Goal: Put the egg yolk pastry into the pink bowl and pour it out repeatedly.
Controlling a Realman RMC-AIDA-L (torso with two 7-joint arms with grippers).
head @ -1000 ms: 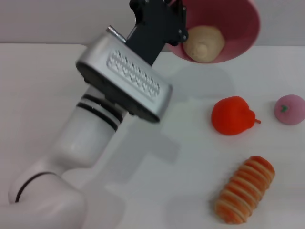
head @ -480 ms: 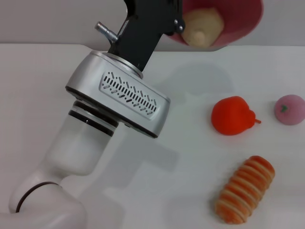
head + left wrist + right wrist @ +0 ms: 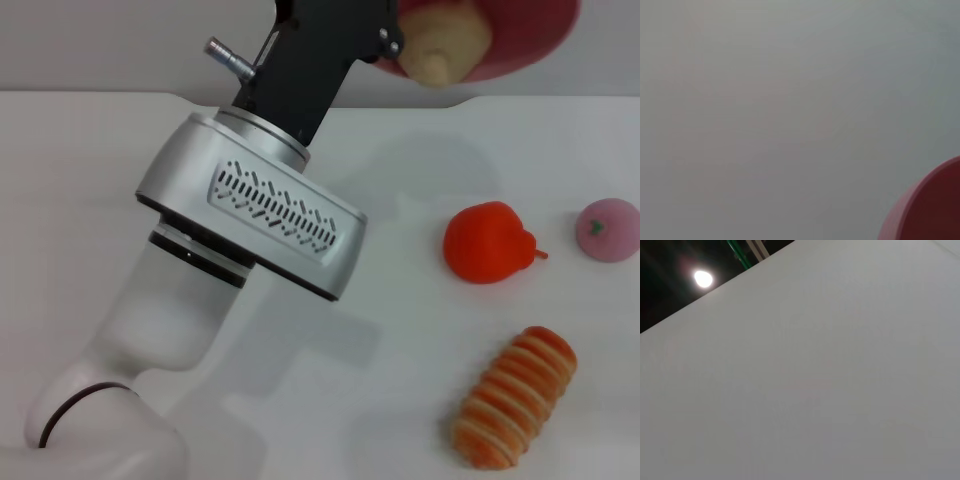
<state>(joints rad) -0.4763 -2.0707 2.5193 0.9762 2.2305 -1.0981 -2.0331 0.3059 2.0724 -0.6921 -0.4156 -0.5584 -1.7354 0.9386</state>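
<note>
Left gripper (image 3: 385, 40) clamps rim of tilted glossy pink plastic bowl (image 3: 520, 50) above table's far edge; small cream pastry lump (image 3: 445, 45) light, rolls freely. Right gripper unseen.

The egg yolk pastry (image 3: 447, 45) lies in the tilted pink bowl (image 3: 530, 50), held above the table (image 3: 80, 180) behind the bread roll (image 3: 513, 397).

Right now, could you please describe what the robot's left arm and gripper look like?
The left arm is glossy white with thin black rings at its joints. Its wrist is a silver block with a patterned vent grille. The left gripper has a matte black angular body with screws and a small metal stub.
</note>
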